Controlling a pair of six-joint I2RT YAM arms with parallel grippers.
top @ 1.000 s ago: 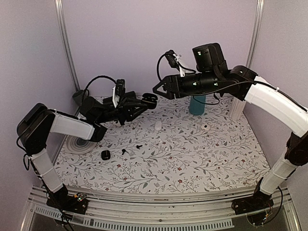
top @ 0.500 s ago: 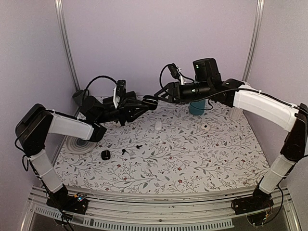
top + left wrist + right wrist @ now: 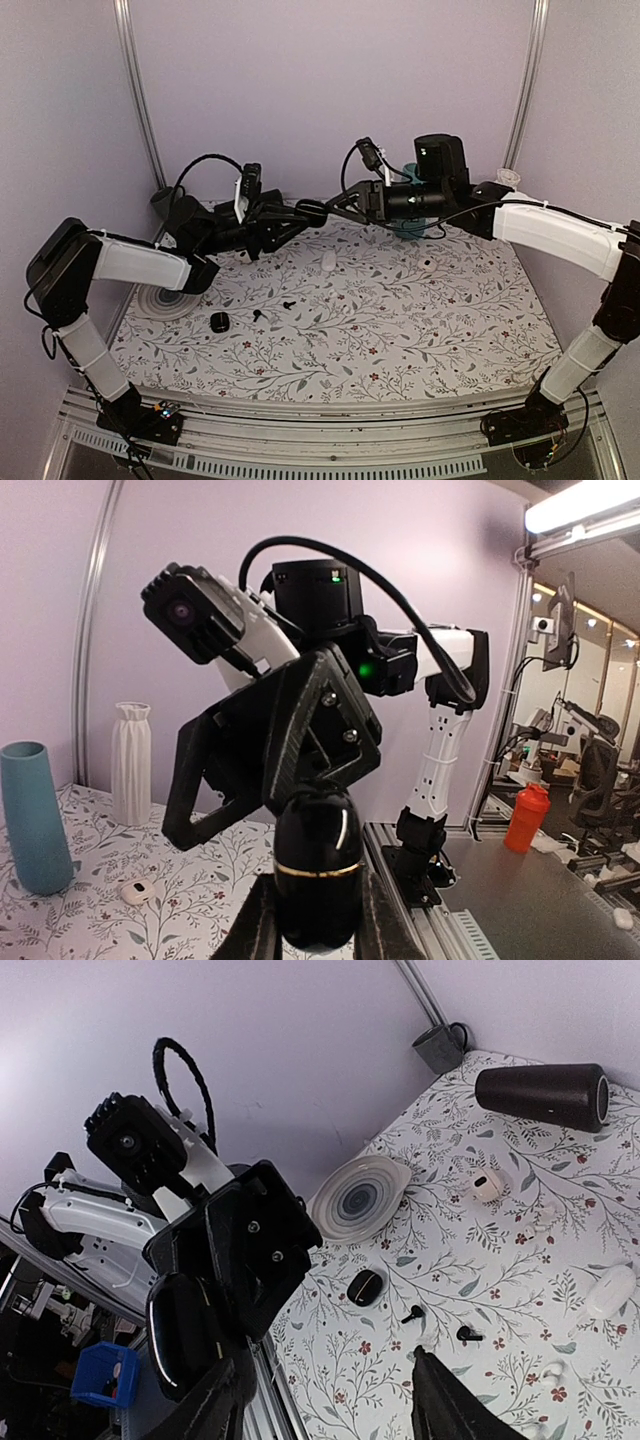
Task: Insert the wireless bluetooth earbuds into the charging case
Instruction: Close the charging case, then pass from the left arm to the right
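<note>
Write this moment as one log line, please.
left gripper: shut on black case, held aloft | right gripper: open, facing the case | black earbuds: loose on table

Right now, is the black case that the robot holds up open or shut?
Shut. The black case in the left gripper shows its two halves meeting at a thin gold ring, with no gap.

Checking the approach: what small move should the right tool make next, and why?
Probably ease the right tool sideways until its open fingers straddle the black charging case. The left tool holds the case closed in the air, and the right wrist view shows it beside the finger gap, not inside.
</note>
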